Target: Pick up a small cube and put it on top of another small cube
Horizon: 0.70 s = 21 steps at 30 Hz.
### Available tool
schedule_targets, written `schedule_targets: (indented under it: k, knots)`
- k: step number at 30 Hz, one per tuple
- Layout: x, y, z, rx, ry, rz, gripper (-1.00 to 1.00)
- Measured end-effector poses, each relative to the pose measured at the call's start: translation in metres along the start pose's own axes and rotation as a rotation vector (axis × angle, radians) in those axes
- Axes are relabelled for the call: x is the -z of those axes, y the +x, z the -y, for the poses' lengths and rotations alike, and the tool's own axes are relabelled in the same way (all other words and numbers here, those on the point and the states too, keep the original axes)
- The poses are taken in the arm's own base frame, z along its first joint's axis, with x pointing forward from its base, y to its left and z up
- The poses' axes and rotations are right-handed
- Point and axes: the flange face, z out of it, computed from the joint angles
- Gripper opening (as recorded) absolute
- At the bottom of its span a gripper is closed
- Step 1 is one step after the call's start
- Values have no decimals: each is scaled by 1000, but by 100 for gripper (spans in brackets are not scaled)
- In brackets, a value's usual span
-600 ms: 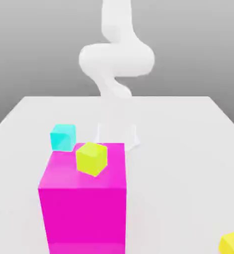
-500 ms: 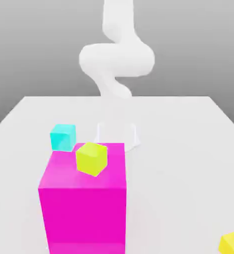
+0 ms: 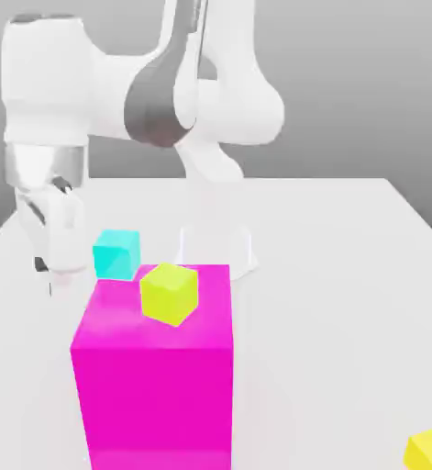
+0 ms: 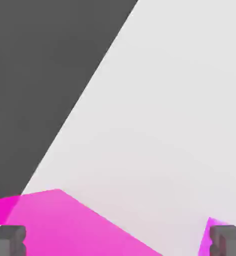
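Note the gripper (image 3: 54,275) at the exterior view's left, hanging low over the white table (image 3: 348,275), just beside the large magenta block (image 3: 155,367). In the hand view the gripper (image 4: 117,242) is spread wide: one fingertip (image 4: 7,240) and the other sit far apart.

Between them lies a plain magenta shape (image 4: 64,222), uniform in colour, with a flat pale face and one brighter side. A further magenta sliver (image 4: 209,232) touches the inner edge of one finger. You cannot tell whether these surfaces belong to the small cube or to the large block.

The cyan cube (image 3: 116,253) rests on top of the block at its back left corner, near the gripper. One yellow cube (image 3: 169,294) sits on top of the block; a second yellow cube (image 3: 430,450) lies well apart, at the exterior view's lower right.
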Motion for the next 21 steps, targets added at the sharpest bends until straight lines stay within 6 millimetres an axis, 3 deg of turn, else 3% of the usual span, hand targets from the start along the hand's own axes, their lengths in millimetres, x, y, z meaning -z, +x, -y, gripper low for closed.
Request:
schedule_targets:
  k: [3,10,11,17,21]
  knots:
    - [-51,27,-42,-152,-84,-9,0]
    - [-116,23,-56,-149,-99,-13,0]
    - [-122,23,-57,-148,-100,-13,-100]
    - [-125,23,-58,-148,-98,-13,-100]
    - [-101,23,-54,-149,-98,-12,-100]
